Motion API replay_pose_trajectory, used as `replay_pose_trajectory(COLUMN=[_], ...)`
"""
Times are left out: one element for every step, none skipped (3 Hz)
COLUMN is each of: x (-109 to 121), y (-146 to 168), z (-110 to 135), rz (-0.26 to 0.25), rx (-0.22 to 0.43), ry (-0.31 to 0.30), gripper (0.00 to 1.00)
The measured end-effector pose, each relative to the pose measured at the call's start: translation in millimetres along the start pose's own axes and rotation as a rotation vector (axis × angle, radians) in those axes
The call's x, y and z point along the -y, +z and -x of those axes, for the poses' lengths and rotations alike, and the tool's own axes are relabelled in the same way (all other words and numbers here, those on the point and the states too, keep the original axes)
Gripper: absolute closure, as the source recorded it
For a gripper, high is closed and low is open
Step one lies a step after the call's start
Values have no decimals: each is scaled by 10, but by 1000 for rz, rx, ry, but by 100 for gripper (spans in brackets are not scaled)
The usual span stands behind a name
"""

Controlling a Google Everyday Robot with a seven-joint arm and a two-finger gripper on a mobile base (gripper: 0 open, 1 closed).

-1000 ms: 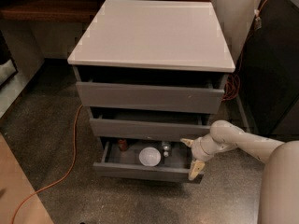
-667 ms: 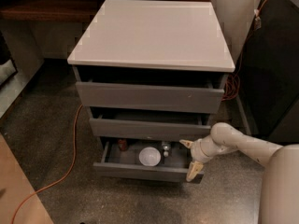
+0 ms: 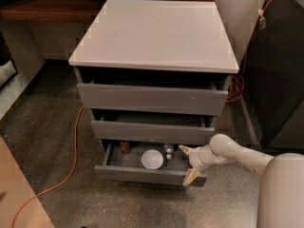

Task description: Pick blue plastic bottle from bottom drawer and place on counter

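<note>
Bottle: the blue plastic bottle (image 3: 168, 151) sits inside the bottom drawer, right of the middle. I cannot tell whether it stands or lies.
Neighbours: a white bowl (image 3: 152, 159) is just to the bottle's left, and a red can (image 3: 124, 147) stands well apart at the left end.
Drawer: the bottom drawer (image 3: 142, 175) is pulled out, so its inside is open from above.
Gripper: the gripper (image 3: 188, 163) is at the drawer's right end, just right of the bottle. Its fingers are spread wide, one over the drawer's inside near the bottle and the other down by the front edge. It holds nothing and is not around the bottle.
Counter: the counter (image 3: 154, 32) is well above, and the bottle is not on it.
Done: the drawer is open and the gripper is beside the target.
Left: by my judgement nearly everything remains, namely moving the fingers around the bottle, closing on it, lifting it clear of the drawers above (image 3: 152, 99), and setting it on top.
</note>
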State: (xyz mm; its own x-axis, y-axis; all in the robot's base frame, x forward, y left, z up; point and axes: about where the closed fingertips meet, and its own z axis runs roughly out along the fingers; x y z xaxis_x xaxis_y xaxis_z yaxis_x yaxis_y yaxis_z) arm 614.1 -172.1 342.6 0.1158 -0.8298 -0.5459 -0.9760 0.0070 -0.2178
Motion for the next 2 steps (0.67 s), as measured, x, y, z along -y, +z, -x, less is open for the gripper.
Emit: replay_pose_trajectory(x=[37, 35], y=[253, 545], z=[-115, -246], rz=[-5, 19], rx=[6, 8], ry=[5, 28], gripper=[0, 0])
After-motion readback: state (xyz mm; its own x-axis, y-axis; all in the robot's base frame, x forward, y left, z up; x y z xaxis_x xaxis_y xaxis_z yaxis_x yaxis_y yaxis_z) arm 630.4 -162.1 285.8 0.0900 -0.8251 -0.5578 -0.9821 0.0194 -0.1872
